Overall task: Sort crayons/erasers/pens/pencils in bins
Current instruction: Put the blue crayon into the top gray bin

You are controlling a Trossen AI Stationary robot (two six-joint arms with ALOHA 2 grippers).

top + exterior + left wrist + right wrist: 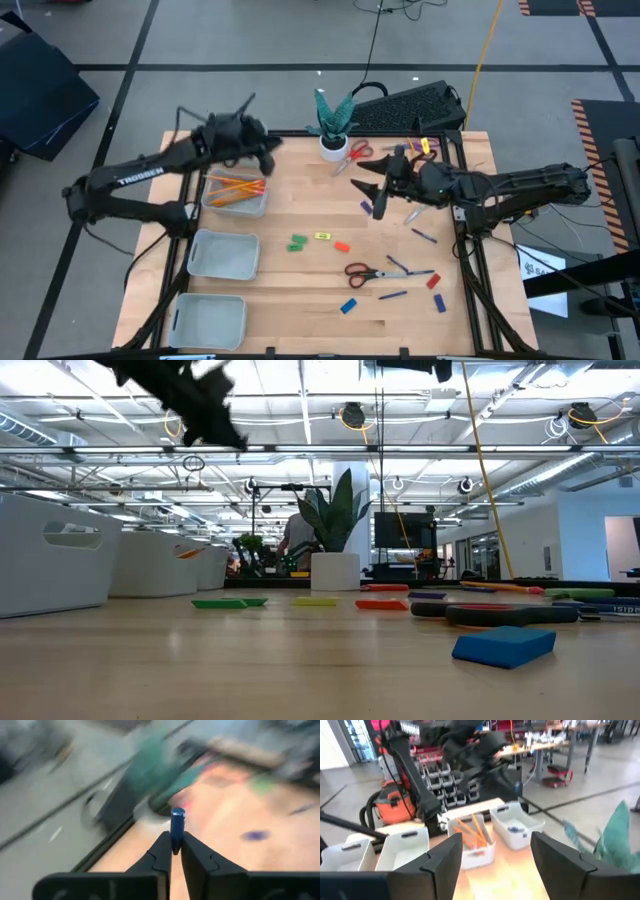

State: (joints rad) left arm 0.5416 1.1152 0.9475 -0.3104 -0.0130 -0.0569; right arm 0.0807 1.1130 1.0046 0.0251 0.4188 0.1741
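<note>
Blue pen [177, 827], seemingly, clamped in left pincer [176, 851]; background blurred.

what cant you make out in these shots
- High view: the fourth bin, hidden under the left gripper; only the right wrist view shows it.
- Left wrist view: motion blur smears everything past the blue pen pinched in the fingers.
- Low view: both grippers, cut off by the top edge.

We are logging pencils [236, 189] lying in the bin [236, 193] at the table's [300, 300] left edge, two further bins [224, 254] [210, 320] lining up nearer the front. Erasers [320, 240] are sitting mid-table; scissors [368, 271] and pens [400, 285] are lying to their right. Plant pot [333, 148] is standing at the rear edge.
</note>
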